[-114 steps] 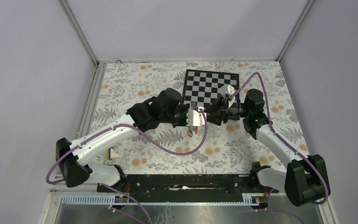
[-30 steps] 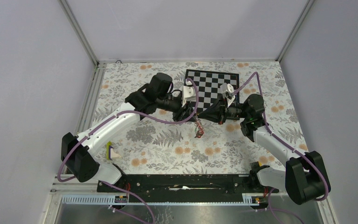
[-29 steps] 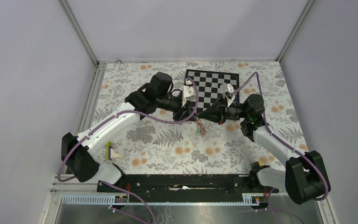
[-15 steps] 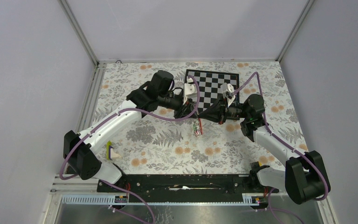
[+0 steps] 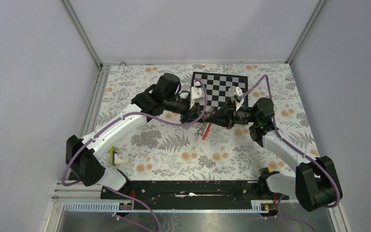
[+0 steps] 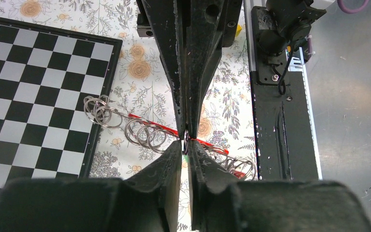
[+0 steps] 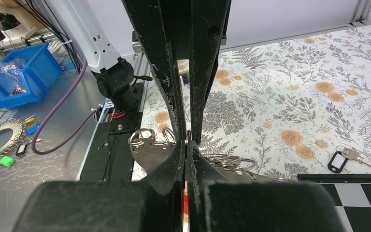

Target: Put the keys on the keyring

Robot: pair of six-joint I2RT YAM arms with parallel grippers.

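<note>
Left wrist view: the left hand (image 6: 185,145) has its fingers drawn almost together, pinching one thin loop of the keyring (image 6: 144,134) edge-on. The right hand (image 6: 186,126) meets it tip to tip from the far side, fingers pressed together, seemingly on that same loop. Both are raised above the counter (image 7: 294,96), beside the near edge of the checkerboard (image 6: 34,96).

Outward from the pinch, the rest of the keyring trails off to both sides as a flat plate with separate wire loops along its edge. A red strip (image 5: 205,131) hangs below the meeting point in the top view. Whether it is a key already threaded on, one only carried with the loops, or part of the keyring itself, I cannot tell.

Further out, the right wrist view shows a dark-tagged key (image 7: 346,158) lying loose on the counter just beside the checkerboard, apart from both hands. That one is plainly not on yet. Whether the green key is on cannot be told. My judgement is partway through, with at least one key left to thread.
</note>
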